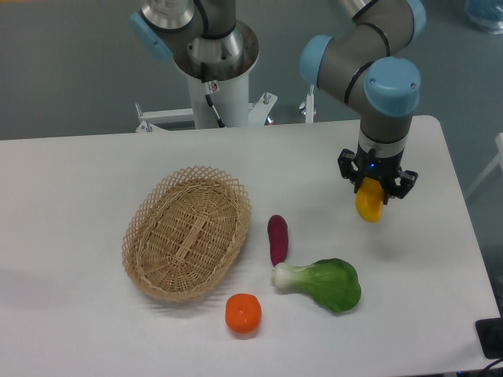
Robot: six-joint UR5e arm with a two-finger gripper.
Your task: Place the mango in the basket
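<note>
The pincer (370, 196) is clamped on the mango (369, 204), which hangs below it clear of the table (78, 188). The basket (187, 232) lies well to its left, empty. With only the fruit's top pinched, a fast swing could slip it loose onto the purple vegetable (277, 239) or bok choy (322, 283) between.

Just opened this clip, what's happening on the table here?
The gripper holds the mango lifted above the right side of the table. The basket sits empty to the left. Between them lie a purple vegetable, a bok choy and an orange, all untouched. The mango is not yet in the basket.
</note>
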